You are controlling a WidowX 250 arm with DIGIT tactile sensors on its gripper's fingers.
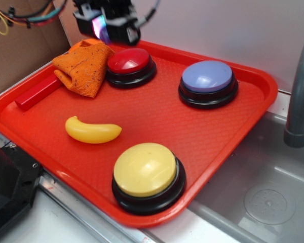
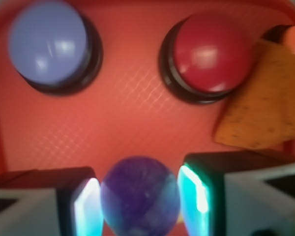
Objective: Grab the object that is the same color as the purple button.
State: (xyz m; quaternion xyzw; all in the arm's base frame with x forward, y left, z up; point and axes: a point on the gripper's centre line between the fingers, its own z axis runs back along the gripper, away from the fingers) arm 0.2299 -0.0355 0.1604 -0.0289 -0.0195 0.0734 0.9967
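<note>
The object, a small glossy marbled purple ball (image 2: pixel 140 196), sits between my gripper's (image 2: pixel 140 202) two lit fingers in the wrist view, which press it from both sides. In the exterior view the gripper (image 1: pixel 107 31) hangs above the far left part of the red tray (image 1: pixel 202 131), over the orange cloth and the red button. The purple button (image 1: pixel 207 77), lavender-blue on a black base, stands at the tray's far right, well away from the gripper. In the wrist view the purple button (image 2: pixel 49 44) shows at upper left.
A red button (image 1: pixel 129 61) stands just under the gripper, with a crumpled orange cloth (image 1: pixel 83 68) against it. A red block (image 1: pixel 38 92), a yellow banana (image 1: pixel 92 130) and a yellow button (image 1: pixel 145 169) also lie on the tray. A grey sink (image 1: pixel 263 192) and faucet (image 1: pixel 299 96) are on the right.
</note>
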